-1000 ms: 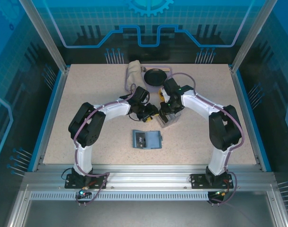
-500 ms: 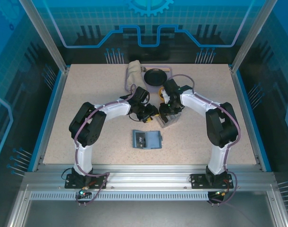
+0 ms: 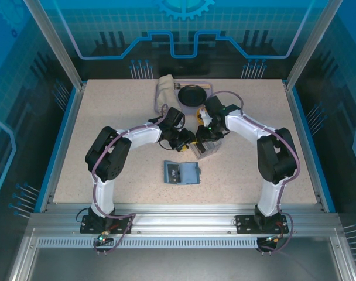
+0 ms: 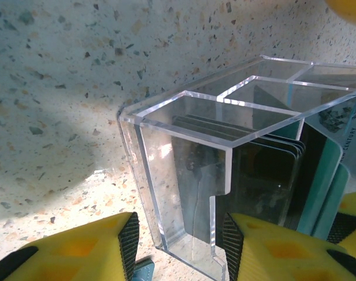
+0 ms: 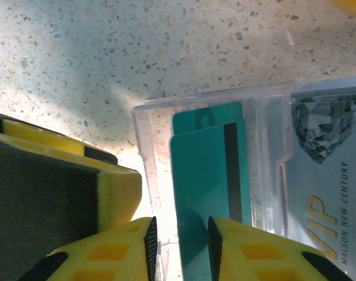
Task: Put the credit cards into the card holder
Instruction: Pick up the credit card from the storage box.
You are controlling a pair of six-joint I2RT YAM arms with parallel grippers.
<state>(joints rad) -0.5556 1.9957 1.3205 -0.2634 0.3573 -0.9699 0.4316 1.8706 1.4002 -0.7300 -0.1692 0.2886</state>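
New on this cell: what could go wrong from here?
The right pincer seems to straddle the teal card and the clear case wall; it might pinch both and drag the case. The cards stand packed together, so a neighbour could lift too. The left pincer straddles the case corner; a loose hold may let it tip.

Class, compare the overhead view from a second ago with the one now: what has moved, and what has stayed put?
The right arm swayed: its elbow swung slightly left, then back right, while the right fingers stayed at the clear case. Nothing was visibly picked up or released. The left arm, its fingers part open around the case corner, and the card holder stayed put.
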